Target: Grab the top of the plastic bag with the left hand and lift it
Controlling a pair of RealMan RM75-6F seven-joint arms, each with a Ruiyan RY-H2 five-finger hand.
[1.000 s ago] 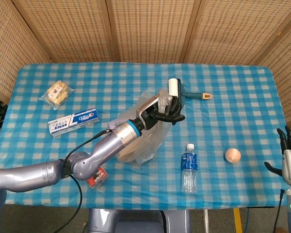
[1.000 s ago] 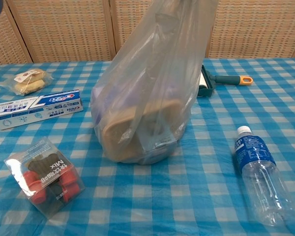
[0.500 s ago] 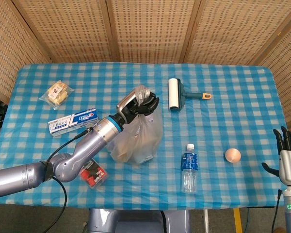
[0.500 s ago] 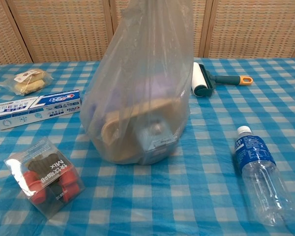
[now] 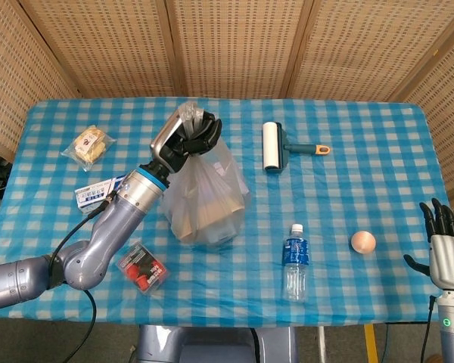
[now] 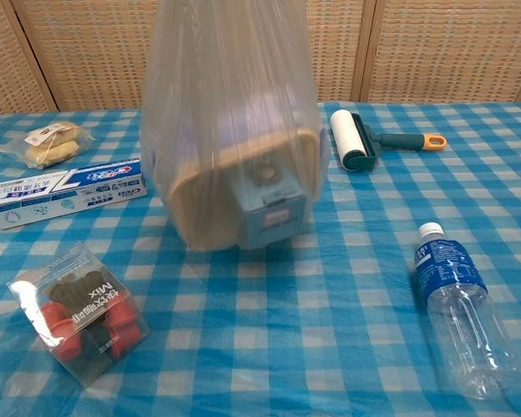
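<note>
A clear plastic bag (image 5: 204, 198) hangs from my left hand (image 5: 188, 136), which grips its gathered top. In the chest view the bag (image 6: 230, 104) is off the tablecloth, its bottom above the checks, with a tan flat item (image 6: 210, 193) and a small blue-grey box (image 6: 269, 206) inside. The left hand itself is above the chest view's frame. My right hand (image 5: 443, 240) sits at the lower right edge of the head view, fingers spread, holding nothing.
On the blue checked table (image 5: 378, 181): a lint roller (image 5: 274, 147), a water bottle (image 5: 293, 260), a peach-coloured ball (image 5: 362, 242), a toothpaste box (image 5: 97, 192), a snack packet (image 5: 88, 145), and a clear box of red and dark pieces (image 5: 141, 268).
The left hand has swung left and up with the bag's top. The bag rose off the table and now hangs straighter. The lint roller is uncovered. The right hand edged left slightly.
</note>
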